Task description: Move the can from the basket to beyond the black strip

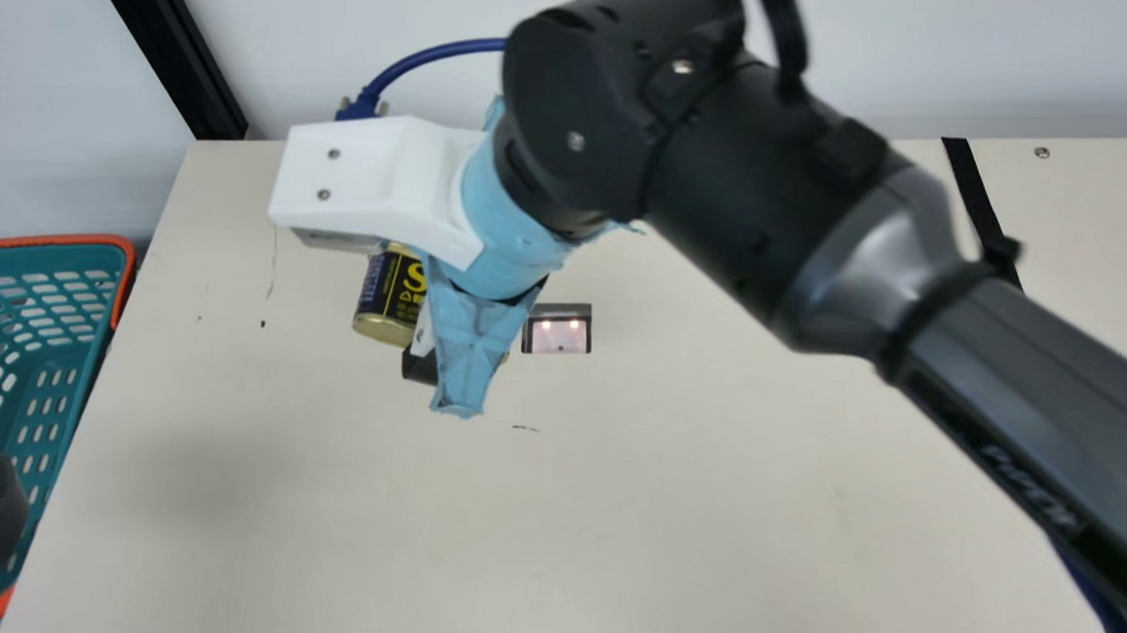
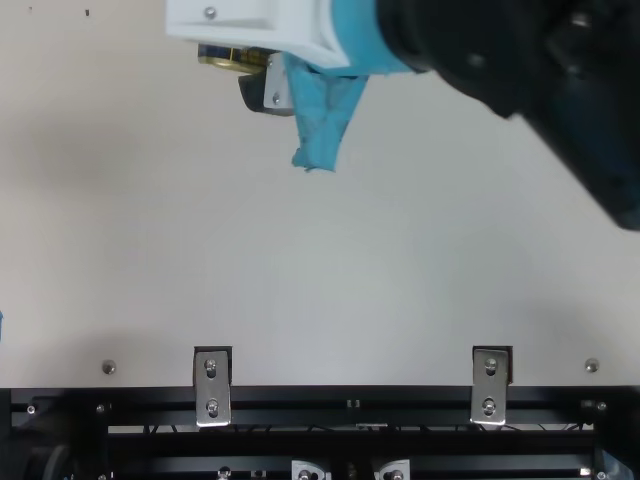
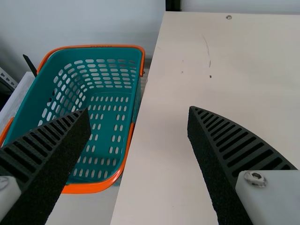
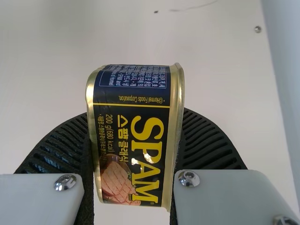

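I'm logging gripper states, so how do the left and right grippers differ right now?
The left gripper is open and empty, while the right gripper is closed on the can. The left gripper is by the basket; the right gripper is out over the table. Both have black ribbed fingers.
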Robot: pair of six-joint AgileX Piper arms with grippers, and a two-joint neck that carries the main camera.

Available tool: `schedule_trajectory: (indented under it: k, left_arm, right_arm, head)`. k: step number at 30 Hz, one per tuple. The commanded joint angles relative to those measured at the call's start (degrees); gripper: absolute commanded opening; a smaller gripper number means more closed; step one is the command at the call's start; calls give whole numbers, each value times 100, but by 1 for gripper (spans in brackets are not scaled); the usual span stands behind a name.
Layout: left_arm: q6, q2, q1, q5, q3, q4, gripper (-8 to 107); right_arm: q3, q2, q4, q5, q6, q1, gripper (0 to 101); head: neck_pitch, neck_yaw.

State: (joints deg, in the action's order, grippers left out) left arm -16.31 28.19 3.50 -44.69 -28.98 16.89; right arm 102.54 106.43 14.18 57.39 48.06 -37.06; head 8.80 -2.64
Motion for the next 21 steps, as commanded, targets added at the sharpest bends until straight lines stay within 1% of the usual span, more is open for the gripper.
schedule_trajectory:
  k: [1,7,13,17,21]
  left_arm:
    - [0,0,0,0,0,0,90]
    - [0,0,0,0,0,0,90]
    - [0,0,0,0,0,0,90]
    - [0,0,0,0,0,0,90]
    - [0,0,0,0,0,0,90]
  right_arm:
    - [-571,-252,289,-759,96,72,0]
    - [-1637,-731,968,-1935,514,299,0]
    - [-2510,-1017,1919,-2901,1192,462,0]
    - [-2907,-1101,2612,-3359,1757,525,0]
    - [-3125,-1097,3286,-3632,2322,595,0]
  head:
    - [13,21]
    - [13,21]
    - [13,21]
    - [13,21]
    - [13,21]
